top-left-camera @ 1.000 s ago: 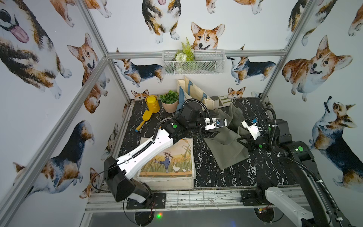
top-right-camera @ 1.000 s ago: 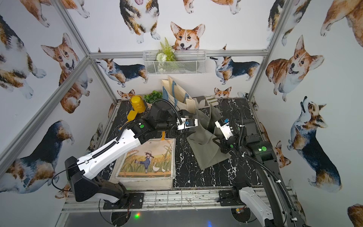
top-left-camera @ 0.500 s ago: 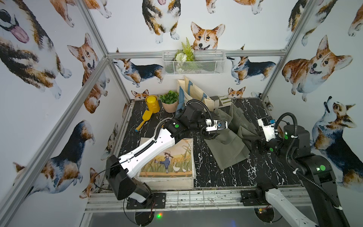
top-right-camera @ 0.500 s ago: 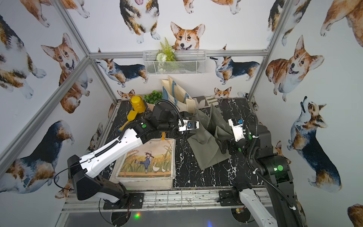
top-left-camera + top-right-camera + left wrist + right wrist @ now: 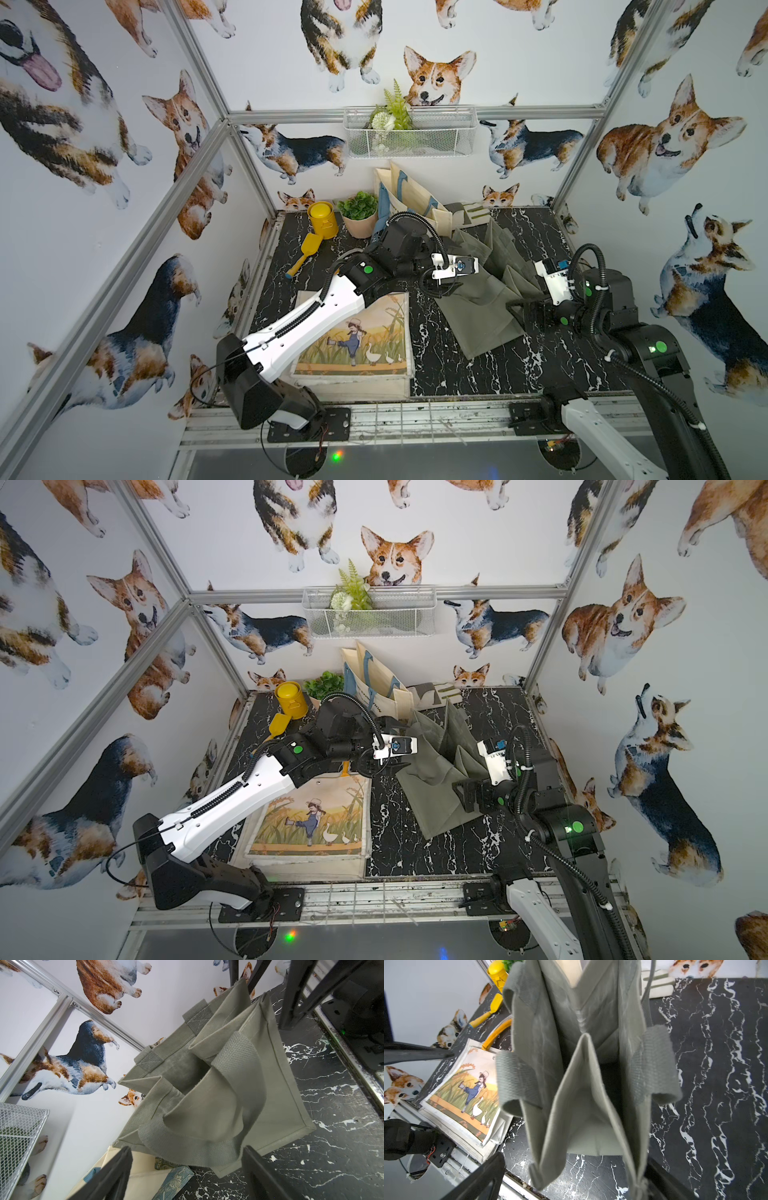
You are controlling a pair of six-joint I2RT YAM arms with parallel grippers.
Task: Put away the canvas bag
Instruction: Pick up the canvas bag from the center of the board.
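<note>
1. Nearest, at the front edge on the left, a picture bag [image 5: 357, 340] is laid flat under the left arm. Its inside cannot be seen.
2. Right of it, bare table [image 5: 478, 382] is left open up to the front rail.
3. The canvas bag [image 5: 478, 307] is found right of centre on the table, between the two grippers. It is lying slanted and half collapsed, with one corner pointed at the front edge.
4. It is grey-green, with stitched edges and woven straps [image 5: 239, 1076]. Its side panels are folded inward, and through the open mouth only its own lining is seen in the wrist views.
5. The left gripper [image 5: 187, 1149] is held at the bag's left edge with its fingers wide apart. A strap lies between them; whether it is touched cannot be told.
6. The right gripper [image 5: 575, 1157] is set at the bag's right edge, jaws spread wide, with the bag's folded end between them and nothing clamped.
7. Bare marble is seen right of the bag up to the wall, and in the far right corner.
8. Along the back are ranged a yellow scoop [image 5: 308, 247], a lidded can [image 5: 321, 216], a pot [image 5: 359, 224] holding a green plant, an upright tote [image 5: 409, 199] whose contents are hidden, and folded cloths [image 5: 471, 210].
9. Above, on the back wall, a wire basket [image 5: 436, 137] is hung, holding a fern [image 5: 397, 108].
</note>
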